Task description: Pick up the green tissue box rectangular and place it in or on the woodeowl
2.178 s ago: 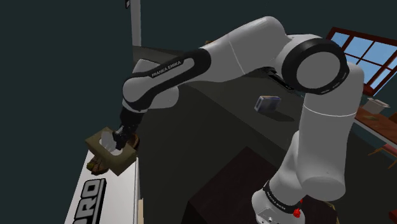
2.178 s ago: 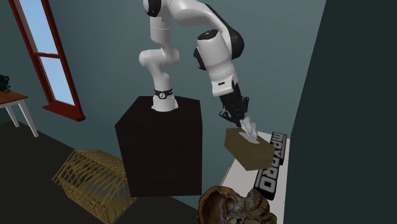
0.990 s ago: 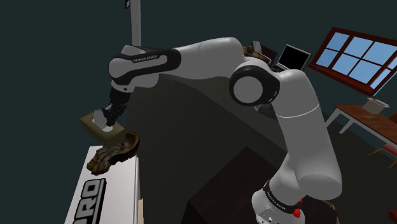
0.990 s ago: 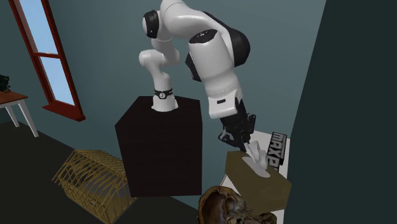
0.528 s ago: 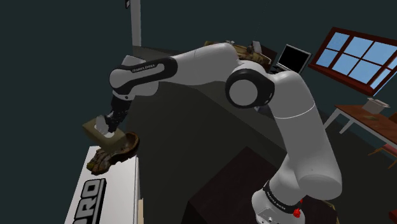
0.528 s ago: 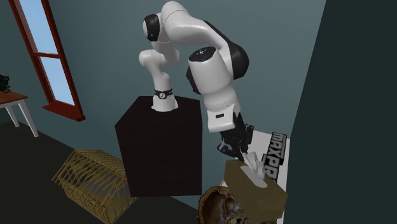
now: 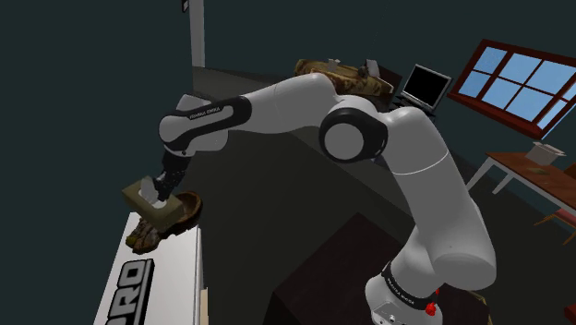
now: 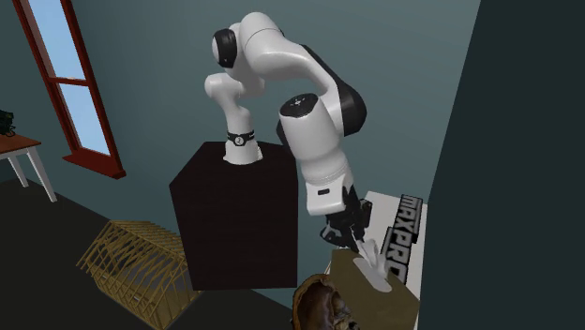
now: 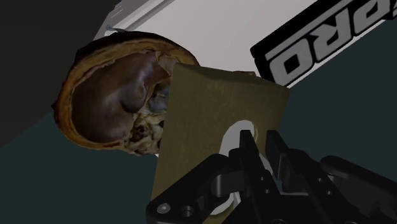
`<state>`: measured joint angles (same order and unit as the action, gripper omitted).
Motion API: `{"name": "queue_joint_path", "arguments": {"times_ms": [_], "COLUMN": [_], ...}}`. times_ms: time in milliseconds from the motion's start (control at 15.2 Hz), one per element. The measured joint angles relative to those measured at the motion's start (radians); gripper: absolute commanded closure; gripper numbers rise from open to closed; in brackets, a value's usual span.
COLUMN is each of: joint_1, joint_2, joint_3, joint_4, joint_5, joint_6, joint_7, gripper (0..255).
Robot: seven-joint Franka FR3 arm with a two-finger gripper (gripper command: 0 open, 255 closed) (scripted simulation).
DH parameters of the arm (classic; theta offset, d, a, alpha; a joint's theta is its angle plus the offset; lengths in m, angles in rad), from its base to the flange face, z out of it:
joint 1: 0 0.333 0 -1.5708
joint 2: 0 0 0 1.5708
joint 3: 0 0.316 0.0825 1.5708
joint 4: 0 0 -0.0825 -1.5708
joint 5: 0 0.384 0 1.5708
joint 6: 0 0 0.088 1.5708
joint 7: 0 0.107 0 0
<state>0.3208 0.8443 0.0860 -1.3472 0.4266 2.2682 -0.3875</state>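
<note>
Hand [image 9: 261, 151] clasping tissue box [image 9: 197, 121], over brown bowl [image 9: 108, 95] — wrist view shows hollow

Gripper [image 7: 163, 186] carrying olive-brown tissue box [image 7: 150, 205] lower, sinking onto brown wooden bowl [image 7: 185, 214]; box now overlapping bowl's rim. Arm [image 7: 277, 100] stretching out, elbow dropping.

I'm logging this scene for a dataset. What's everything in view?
box: one, olive-brown, in the tool, over the bowl's edge
bowl: one, brown, on the white top
top: one, white with black lettering, under the bowl
wooden frame: one, tan, on the floor by the stand
laptop: one, black, behind the arm
window: one, red-framed, on the wall
stand: one, black, under the arm
arm: one, white, on the stand
tool: one, black, shut on the box
</note>
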Motion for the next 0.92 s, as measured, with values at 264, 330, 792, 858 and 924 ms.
{"name": "queue_joint_path", "arguments": {"times_ms": [264,330,792,858,924], "joint_1": [-0.001,-0.001,-0.001,-0.001,-0.004], "joint_2": [0.004,0.004,0.004,0.004,-0.011], "joint_3": [0.000,0.000,0.001,0.001,0.000], "joint_4": [-0.001,-0.001,0.000,0.000,-0.011], "joint_5": [0.001,0.001,0.001,0.001,0.001], "joint_6": [0.004,0.004,0.004,0.004,-0.002], "joint_7": [-0.003,-0.003,-0.003,-0.003,-0.004], "gripper": [255,255,0,0,0]}}
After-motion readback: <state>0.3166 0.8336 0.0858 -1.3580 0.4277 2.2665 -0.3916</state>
